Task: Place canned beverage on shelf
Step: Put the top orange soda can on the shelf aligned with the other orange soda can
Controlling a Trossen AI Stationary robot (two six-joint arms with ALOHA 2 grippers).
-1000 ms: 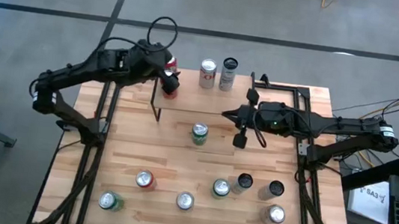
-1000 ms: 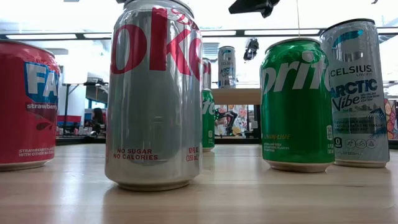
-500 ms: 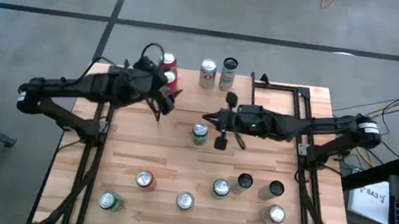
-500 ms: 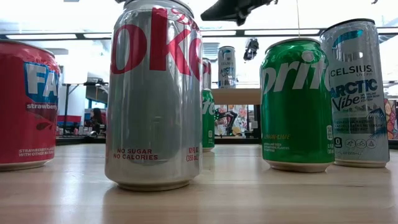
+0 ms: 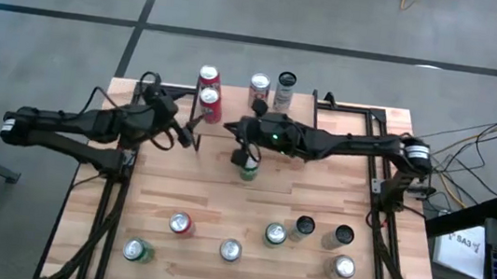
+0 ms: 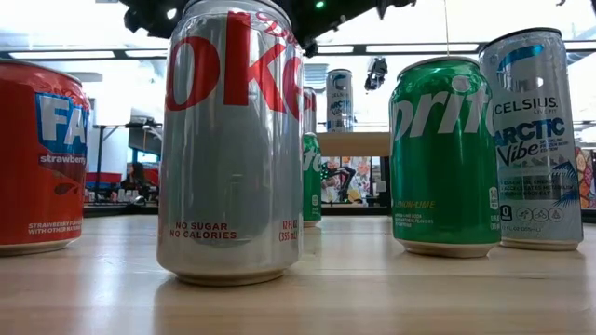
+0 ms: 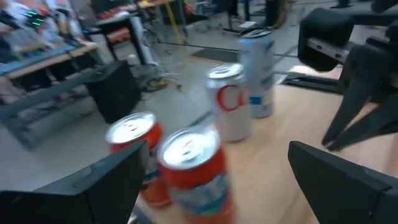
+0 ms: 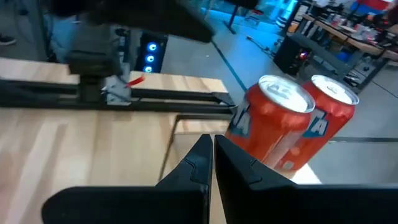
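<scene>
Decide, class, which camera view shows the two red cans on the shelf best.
The right wrist view: both red cans stand close and sharp, side by side. The left wrist view blurs them; the high view shows only small tops; the low view hides them.

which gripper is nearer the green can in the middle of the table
Right. The right gripper hovers just beside the green can; the left gripper sits farther off, by the red cans.
</scene>
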